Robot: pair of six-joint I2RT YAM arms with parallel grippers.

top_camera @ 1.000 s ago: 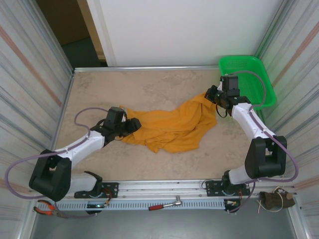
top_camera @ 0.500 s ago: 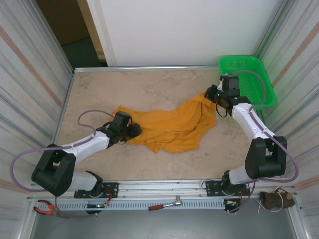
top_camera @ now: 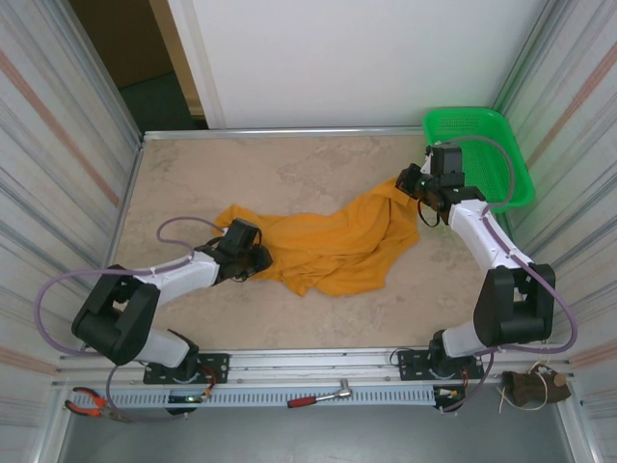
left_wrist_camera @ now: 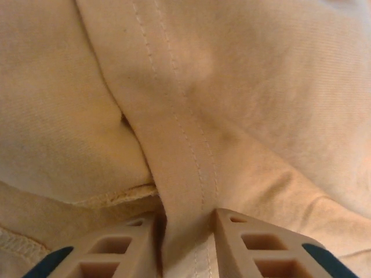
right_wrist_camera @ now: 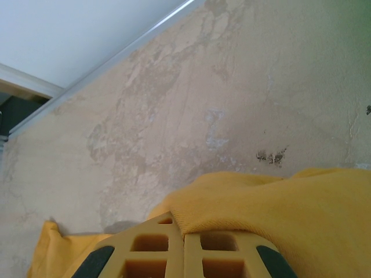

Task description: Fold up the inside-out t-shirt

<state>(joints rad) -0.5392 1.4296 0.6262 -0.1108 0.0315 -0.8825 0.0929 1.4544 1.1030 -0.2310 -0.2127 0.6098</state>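
Note:
The inside-out t-shirt (top_camera: 328, 241) lies crumpled across the middle of the table, plain mustard-orange, stretched from lower left up to the right. My left gripper (top_camera: 262, 256) sits low at the shirt's left part. In the left wrist view a stitched fold of the t-shirt (left_wrist_camera: 232, 87) runs between its fingers, and the left gripper (left_wrist_camera: 184, 217) is closing on that fold. My right gripper (top_camera: 410, 186) holds the shirt's upper right end slightly raised. In the right wrist view the right gripper (right_wrist_camera: 184, 223) is shut on a rolled edge of the t-shirt (right_wrist_camera: 278, 202).
A green basket (top_camera: 477, 154) stands at the back right corner, just behind the right arm. The stone-patterned table (top_camera: 241, 169) is walled on both sides. Pliers (top_camera: 92, 403) and a red-handled ratchet (top_camera: 318, 395) lie on the near rail.
My left arm has lowered onto the shirt's left side, uncovering its far-left corner, and its jaws have narrowed onto a fold. The right arm has not moved.

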